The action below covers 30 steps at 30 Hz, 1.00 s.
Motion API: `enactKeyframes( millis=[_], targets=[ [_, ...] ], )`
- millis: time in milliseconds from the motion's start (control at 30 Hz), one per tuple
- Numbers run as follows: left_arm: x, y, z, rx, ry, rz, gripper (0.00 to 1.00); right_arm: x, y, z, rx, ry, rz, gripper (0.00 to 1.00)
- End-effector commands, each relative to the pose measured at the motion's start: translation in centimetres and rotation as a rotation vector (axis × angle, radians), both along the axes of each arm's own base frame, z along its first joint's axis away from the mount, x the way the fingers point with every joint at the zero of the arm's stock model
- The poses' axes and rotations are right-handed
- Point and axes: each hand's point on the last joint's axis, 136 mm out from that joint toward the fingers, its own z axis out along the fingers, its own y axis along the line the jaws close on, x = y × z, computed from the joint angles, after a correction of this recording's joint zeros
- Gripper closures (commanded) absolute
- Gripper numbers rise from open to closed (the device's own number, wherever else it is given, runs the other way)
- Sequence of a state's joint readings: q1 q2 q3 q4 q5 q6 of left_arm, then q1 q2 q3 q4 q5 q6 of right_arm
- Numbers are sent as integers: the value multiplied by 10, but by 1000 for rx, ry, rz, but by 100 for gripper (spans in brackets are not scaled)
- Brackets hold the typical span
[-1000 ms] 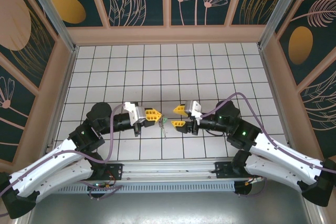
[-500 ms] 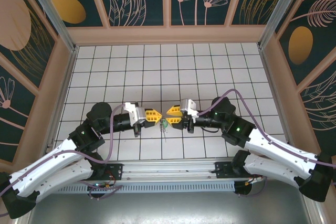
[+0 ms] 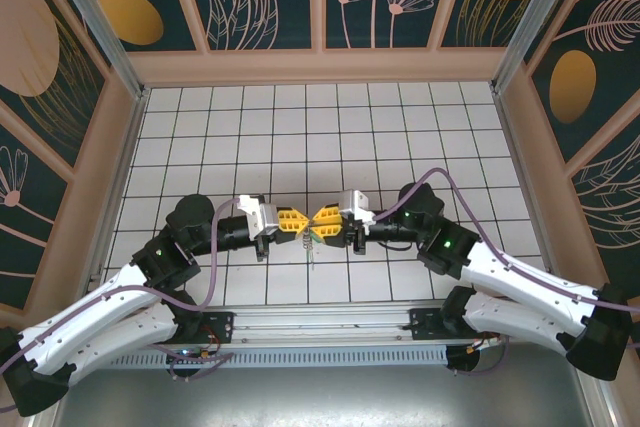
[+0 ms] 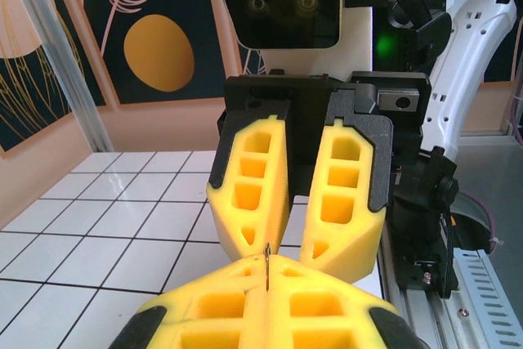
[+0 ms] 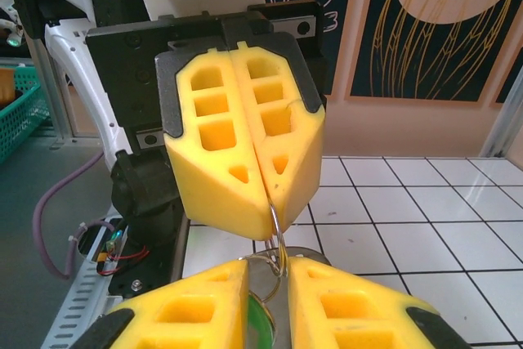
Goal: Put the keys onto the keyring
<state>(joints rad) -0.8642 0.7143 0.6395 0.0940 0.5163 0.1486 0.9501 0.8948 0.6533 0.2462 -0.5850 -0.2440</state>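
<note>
My left gripper [image 3: 303, 222] is shut on a thin silvery wire keyring [image 5: 278, 226], whose edge pokes up between its yellow fingertips [image 4: 267, 261]. The green key [image 5: 263, 324] hangs from the ring with a flat silvery part beside it, low between my right gripper's fingers. In the top view the key [image 3: 313, 236] is a small green speck under the two grippers. My right gripper [image 5: 268, 271] is open, its fingers on either side of the ring and key, tip to tip with the left gripper [image 5: 268, 202]. From the left wrist, the right gripper [image 4: 296, 239] shows a clear gap between its fingers.
Both arms meet over the white tiled table [image 3: 400, 137] near its front edge. The metal rail [image 3: 320, 325] with the arm bases runs just below. Wooden walls [image 3: 115, 157] enclose the left, right and back sides.
My right gripper has moved left, closing the gap until its open fingers reach the ring and key at the left gripper's tips. The left gripper has stayed nearly still, shut.
</note>
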Motion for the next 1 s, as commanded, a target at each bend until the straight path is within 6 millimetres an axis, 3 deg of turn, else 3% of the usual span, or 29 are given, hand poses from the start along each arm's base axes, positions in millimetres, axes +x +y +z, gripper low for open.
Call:
enactKeyframes(
  millis=[0, 133, 267, 500, 633, 700, 800, 967],
  targets=[
    [-4, 0, 18, -51, -38, -17, 100, -1, 1, 22, 59, -25, 16, 82],
    [-5, 0, 18, -54, -39, -24, 100, 1, 2, 22, 61, -29, 10, 86],
    [-5, 1, 18, -53, -38, -20, 100, 3, 3, 22, 59, -32, 0, 100],
    [7, 1, 8, 41, -16, 39, 99, 24, 3, 14, -10, -35, -110, 100],
    [25, 0, -23, 223, 47, 104, 77, 48, 1, -6, -149, -38, -225, 100],
    [31, 0, -39, 293, 70, 125, 72, 55, 2, -15, -218, -32, -249, 100],
    [34, -2, -47, 323, 80, 126, 71, 55, 0, -21, -287, -20, -245, 100],
    [34, -4, -41, 304, 66, 121, 76, 51, -3, -31, -335, -24, -227, 100]
  ],
)
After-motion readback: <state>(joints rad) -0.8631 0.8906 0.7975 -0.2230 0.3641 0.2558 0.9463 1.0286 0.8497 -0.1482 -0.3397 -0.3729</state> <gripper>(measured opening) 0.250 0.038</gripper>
